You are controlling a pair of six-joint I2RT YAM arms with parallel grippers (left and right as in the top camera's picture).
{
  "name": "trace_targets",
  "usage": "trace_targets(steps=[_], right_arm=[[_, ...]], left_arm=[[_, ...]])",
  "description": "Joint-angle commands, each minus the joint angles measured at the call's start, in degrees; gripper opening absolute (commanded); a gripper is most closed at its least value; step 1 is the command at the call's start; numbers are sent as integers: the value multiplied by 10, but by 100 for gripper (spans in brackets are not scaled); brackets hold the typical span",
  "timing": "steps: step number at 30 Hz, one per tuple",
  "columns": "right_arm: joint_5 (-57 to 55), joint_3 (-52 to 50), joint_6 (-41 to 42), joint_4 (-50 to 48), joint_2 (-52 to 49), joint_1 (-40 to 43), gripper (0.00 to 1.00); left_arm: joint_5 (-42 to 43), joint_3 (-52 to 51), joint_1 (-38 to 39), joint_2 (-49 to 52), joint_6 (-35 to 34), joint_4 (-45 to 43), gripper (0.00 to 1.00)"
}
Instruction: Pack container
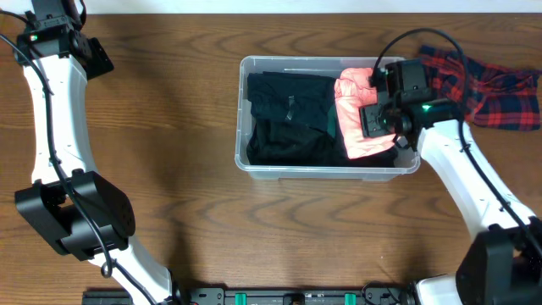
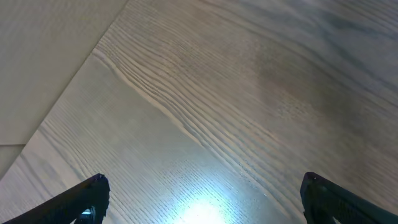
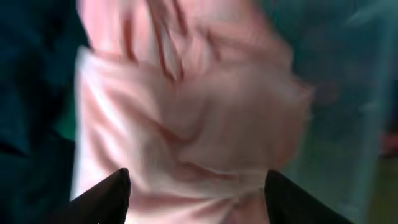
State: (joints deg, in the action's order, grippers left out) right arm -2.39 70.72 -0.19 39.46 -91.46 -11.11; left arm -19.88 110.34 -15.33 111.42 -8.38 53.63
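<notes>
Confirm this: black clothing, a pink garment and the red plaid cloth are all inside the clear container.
Wrong on the plaid. The red plaid cloth lies on the table outside the container; only the black clothing and the pink garment are inside. The overhead view shows it.

The pink garment (image 3: pixel 186 124) came out smeared with blur from the right wrist, the right tool (image 3: pixel 193 190) showed only fingertips at the bottom edge, and overhead its arm (image 1: pixel 461 165) covered the right end of the container (image 1: pixel 288 172).
</notes>
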Motion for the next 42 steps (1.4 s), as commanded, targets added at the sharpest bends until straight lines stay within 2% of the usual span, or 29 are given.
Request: trace_targets(steps=[1,6,12,16,21,31,42], right_arm=[[-9,53,13,9,54,5,70],[-30,57,51,19,95,35,75],[-35,57,60,32,100,123,71],[-35,57,92,26,97,185,57],[-34,57,96,0,87,248,48],[-35,57,87,-95,-7,300,1],[-65,57,76,-231,-117,329,1]], left_arm=[[-7,0,-1,3,-1,2,98],[-7,0,-1,3,-1,2,98],[-7,0,-1,3,-1,2,98],[-7,0,-1,3,-1,2,98],[-7,0,-1,3,-1,2,98],[-7,0,-1,3,-1,2,98],[-7,0,-1,3,-1,2,98]])
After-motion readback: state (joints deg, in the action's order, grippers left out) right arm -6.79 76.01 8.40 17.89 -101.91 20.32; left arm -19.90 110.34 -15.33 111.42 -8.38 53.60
